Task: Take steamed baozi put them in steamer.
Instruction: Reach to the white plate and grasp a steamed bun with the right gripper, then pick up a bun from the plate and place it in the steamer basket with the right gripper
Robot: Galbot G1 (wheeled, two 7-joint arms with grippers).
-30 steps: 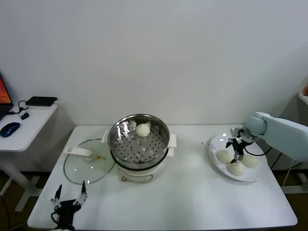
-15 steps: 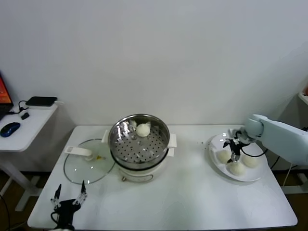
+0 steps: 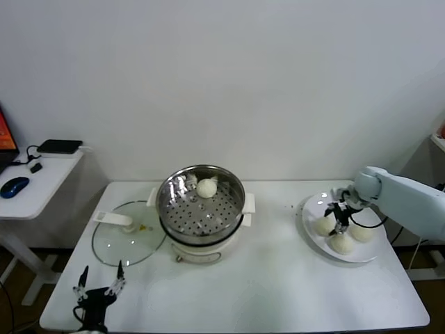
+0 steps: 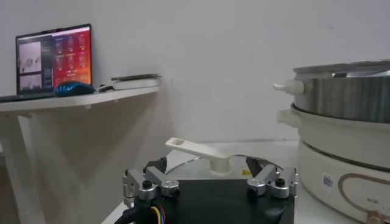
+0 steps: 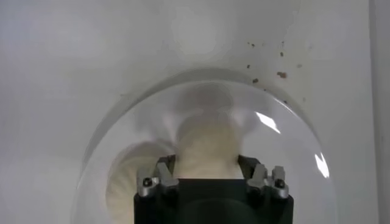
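Observation:
The steamer [image 3: 182, 209], a shiny perforated basket on a white pot base, stands mid-table with one baozi [image 3: 206, 188] at its far side. Three more baozi [image 3: 324, 225] lie on a white plate [image 3: 361, 255] at the right. My right gripper [image 3: 340, 225] is down among them. In the right wrist view its fingers [image 5: 164, 168] stand on both sides of one baozi [image 5: 207, 146], still closing on that bun, which still rests on the plate. My left gripper [image 3: 101, 287] waits open at the table's front left corner.
A glass lid [image 3: 128, 240] with a white handle [image 4: 198, 152] lies flat left of the steamer [image 4: 341, 97]. A side table [image 3: 42, 181] at far left carries a blue mouse and a laptop. Crumbs speckle the table beyond the plate [image 5: 268, 70].
My right gripper has dropped a little lower onto the plate and begun to close its fingers from wide open around a baozi. The left arm has not moved.

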